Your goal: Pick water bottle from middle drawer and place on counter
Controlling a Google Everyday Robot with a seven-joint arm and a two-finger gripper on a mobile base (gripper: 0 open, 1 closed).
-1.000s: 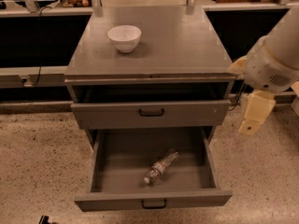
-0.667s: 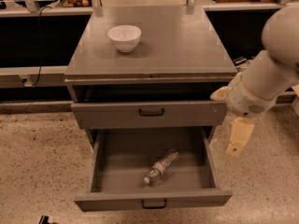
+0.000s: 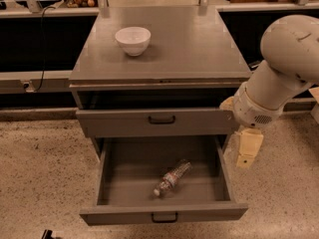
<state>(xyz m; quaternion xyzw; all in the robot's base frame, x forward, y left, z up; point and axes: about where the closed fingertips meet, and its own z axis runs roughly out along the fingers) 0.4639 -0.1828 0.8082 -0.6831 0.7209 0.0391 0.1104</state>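
The water bottle (image 3: pixel 172 177) lies on its side in the open middle drawer (image 3: pixel 114 183), cap toward the front left. The counter (image 3: pixel 189 44) is the cabinet's grey top and carries a white bowl (image 3: pixel 132 40) at its back left. My gripper (image 3: pixel 247 149) hangs from the white arm (image 3: pixel 284 68), just outside the drawer's right wall. It is above the floor, to the right of the bottle, and holds nothing.
A second grey drawer (image 3: pixel 154 122) with a taller front panel stands slightly open above the middle drawer. Pale speckled floor (image 3: pixel 45 173) surrounds the cabinet. Dark shelving and clutter run along the back.
The arm and gripper have moved mostly down, closer to the right side of the open drawer. The bottle and the bowl have not moved.
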